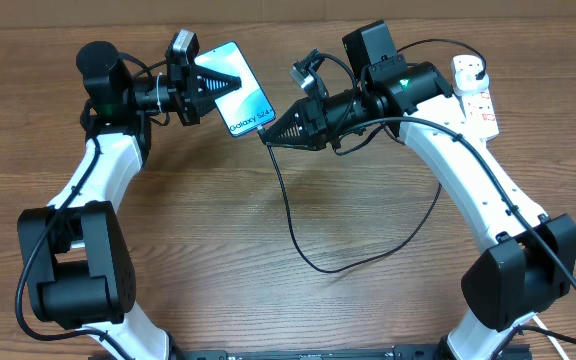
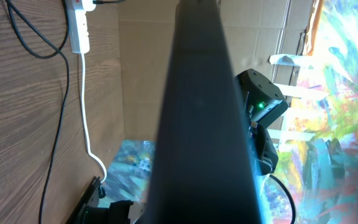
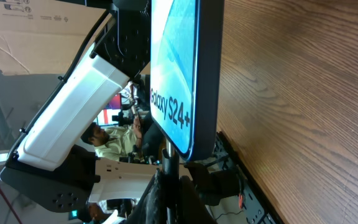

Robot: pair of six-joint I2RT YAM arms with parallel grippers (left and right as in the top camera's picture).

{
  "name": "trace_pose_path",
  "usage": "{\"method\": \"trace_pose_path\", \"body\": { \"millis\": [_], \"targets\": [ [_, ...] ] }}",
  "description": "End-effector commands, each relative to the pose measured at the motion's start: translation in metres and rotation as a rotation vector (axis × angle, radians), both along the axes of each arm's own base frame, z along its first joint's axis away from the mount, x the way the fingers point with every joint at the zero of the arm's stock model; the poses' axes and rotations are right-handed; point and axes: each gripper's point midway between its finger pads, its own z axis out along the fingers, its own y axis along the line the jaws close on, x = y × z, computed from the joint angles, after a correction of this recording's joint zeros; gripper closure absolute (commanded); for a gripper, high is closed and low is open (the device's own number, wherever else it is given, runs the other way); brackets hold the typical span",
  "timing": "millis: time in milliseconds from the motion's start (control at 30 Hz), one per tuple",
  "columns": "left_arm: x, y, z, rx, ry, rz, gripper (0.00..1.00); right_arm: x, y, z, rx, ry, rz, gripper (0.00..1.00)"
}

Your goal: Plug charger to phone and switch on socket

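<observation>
Lifted clear of the table (image 1: 268,300) in the overhead view, the phone (image 1: 253,105) is pinched by the left gripper (image 1: 230,84), pressed together on its faces from its left long side. Its long axis slants down toward the right gripper (image 1: 273,132), which is closed on the tip of the charger (image 1: 290,225). The rest of the cable loops slack over the wood. The socket (image 1: 476,95) lies by the right arm's elbow, well apart from both tools and nearer the right arm. From the left wrist, the phone (image 2: 197,112) fills the middle as a dark edge-on slab, with the socket (image 2: 79,31) and the thin black charger (image 2: 55,130) beyond it on the table. From the right wrist, the phone (image 3: 176,62) hangs lettered end downward, and the charger (image 3: 166,165) connector rises in line with that axis to meet the short edge, just above the right gripper (image 3: 166,199). Whether it is fully seated cannot be told. I judge any push should run straight along the phone's length.
</observation>
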Motion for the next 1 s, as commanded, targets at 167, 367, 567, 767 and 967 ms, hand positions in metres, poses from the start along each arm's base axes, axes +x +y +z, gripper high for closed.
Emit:
{"method": "trace_pose_path", "body": {
  "millis": [167, 367, 567, 767, 967],
  "targets": [
    [-0.0024, -0.0005, 0.0035, 0.001, -0.018, -0.022, 0.96, -0.0024, -0.0017, 0.0053, 0.008, -0.016, 0.000, 0.96],
    [-0.0025, -0.0007, 0.0035, 0.001, -0.015, -0.023, 0.96, -0.0060, 0.0020, 0.0053, 0.008, -0.016, 0.012, 0.96],
    [-0.0024, -0.0005, 0.0035, 0.001, -0.013, -0.022, 0.96, -0.0069, 0.0043, 0.0030, -0.005, -0.022, 0.012, 0.96],
    [-0.0024, -0.0005, 0.0035, 0.000, -0.005, -0.022, 0.96, -0.0061, 0.0038, 0.0022, -0.010, -0.023, 0.008, 0.96],
    [-0.0025, -0.0005, 0.0035, 0.000, -0.005, -0.023, 0.96, -0.0053, 0.0042, 0.0027, -0.007, -0.030, 0.008, 0.96]
  ]
}}
